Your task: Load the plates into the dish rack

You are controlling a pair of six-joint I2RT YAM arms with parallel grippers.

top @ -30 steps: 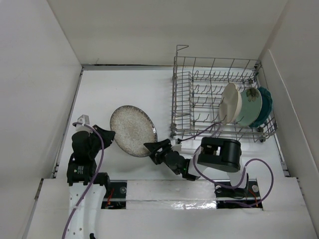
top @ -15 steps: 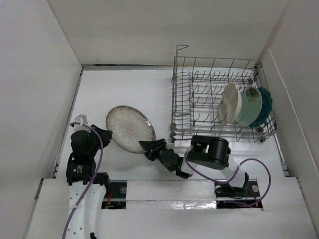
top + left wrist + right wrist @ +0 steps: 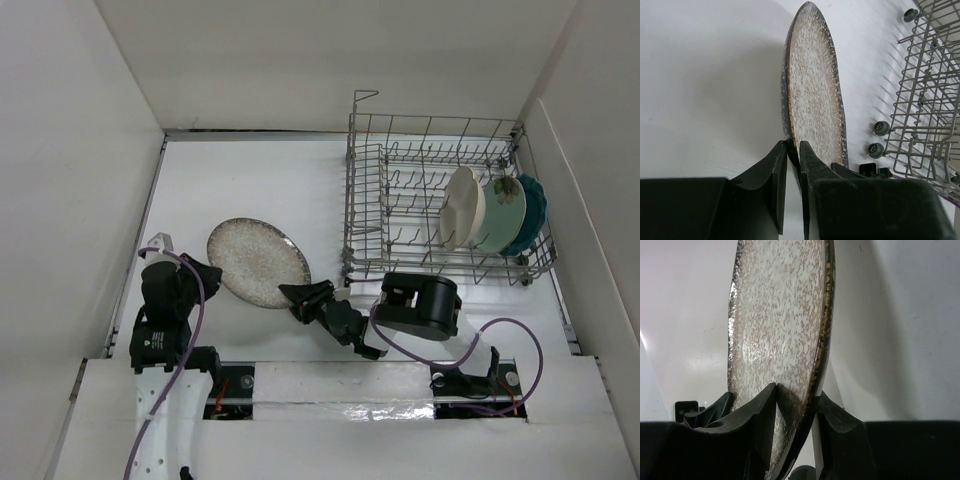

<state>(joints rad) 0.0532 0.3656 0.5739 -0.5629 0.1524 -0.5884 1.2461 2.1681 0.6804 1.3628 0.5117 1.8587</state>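
The white table [image 3: 250, 190] carries the rack [image 3: 395, 190] at its far right. The rack's right end already holds three dishes on edge: the cream plate [image 3: 460, 205], the mint plate [image 3: 500, 212] and the teal plate [image 3: 533, 212]. Its left rows of tines stand free. The speckled plate [image 3: 255, 260], the biggest, is well apart from the rack at left-centre, tilted and gripped from both sides. The left gripper [image 3: 208, 274] pinches its left rim and the right gripper [image 3: 298, 294] its near-right rim, each with fingers closed narrow on the plate.

The step in hand looks like a two-arm carry or handover toward the rack. To do it well, both arms should travel together so the rim is not twisted between the two pinches. Or, if one arm lets go, the other's hold should be deep enough first. The plate then needs turning upright, parallel to the dishes already in, and lowering between free tines left of the cream plate.

The top view shows the free rows and the gap to the rack. The wrist views show what it cannot – the left fingers [image 3: 777, 170] bite only the very rim, while the right fingers [image 3: 765, 405] straddle it further in. No view settles whether the low edge clears the table.
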